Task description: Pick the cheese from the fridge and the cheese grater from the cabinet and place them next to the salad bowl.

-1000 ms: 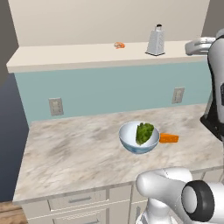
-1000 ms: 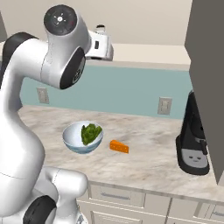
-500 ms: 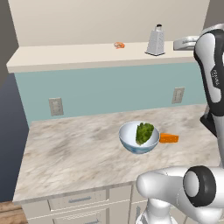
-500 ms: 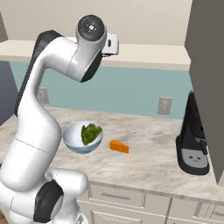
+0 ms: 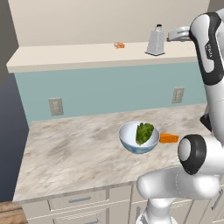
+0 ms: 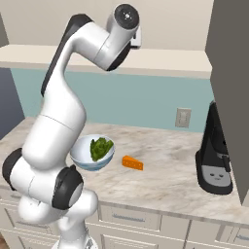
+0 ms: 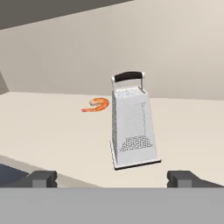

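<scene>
Jaws gaping wide, facing the upright grater (image 7: 132, 125); stiff, light metal, probably best gripped across its narrow top

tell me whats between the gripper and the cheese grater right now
Nothing: in the hand view only bare cream shelf lies between the gripper and the cheese grater. The small orange curled item sits off behind it.

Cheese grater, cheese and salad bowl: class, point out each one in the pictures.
cheese grater (image 7: 132, 129), hand view, perforated front face.
cheese (image 6: 132, 163), right base view, orange top.
salad bowl (image 5: 132, 143), left base view, white outer wall.
</scene>
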You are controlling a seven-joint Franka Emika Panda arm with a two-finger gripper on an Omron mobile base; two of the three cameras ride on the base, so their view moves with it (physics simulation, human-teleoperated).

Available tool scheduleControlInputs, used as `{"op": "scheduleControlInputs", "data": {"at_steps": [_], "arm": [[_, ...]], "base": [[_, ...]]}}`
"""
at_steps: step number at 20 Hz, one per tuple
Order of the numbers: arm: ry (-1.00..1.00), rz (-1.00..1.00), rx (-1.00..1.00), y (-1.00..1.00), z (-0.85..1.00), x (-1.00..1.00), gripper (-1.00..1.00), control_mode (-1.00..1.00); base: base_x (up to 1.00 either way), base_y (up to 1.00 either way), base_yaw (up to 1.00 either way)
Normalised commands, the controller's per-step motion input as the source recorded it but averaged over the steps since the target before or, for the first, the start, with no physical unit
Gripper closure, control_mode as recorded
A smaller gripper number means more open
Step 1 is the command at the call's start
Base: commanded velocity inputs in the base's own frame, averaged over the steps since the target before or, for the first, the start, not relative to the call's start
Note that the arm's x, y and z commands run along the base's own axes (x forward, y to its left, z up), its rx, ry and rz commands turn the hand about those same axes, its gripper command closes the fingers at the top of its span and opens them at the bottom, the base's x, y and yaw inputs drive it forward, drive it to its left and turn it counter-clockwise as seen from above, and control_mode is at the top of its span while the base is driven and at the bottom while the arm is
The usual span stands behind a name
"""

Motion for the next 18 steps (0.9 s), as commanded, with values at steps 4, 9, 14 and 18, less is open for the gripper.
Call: {"op": "scheduleControlInputs", "data": {"at_steps": [4,9,14,18], "arm": [[0.0,0.08,0.0,0.0,-0.01,0.47,-1.0,-1.0],[-0.1,0.02,0.0,-0.04,-0.21,0.31,-1.0,-1.0],[-0.16,0.0,0.0,0.0,-0.04,0.3,-1.0,-1.0],[-0.07,0.0,-0.01,0.04,-0.03,0.26,-1.0,-1.0]], "base": [[0.0,0.0,0.0],[0.0,0.0,0.0],[0.0,0.0,0.0],[0.0,0.0,0.0]]}}
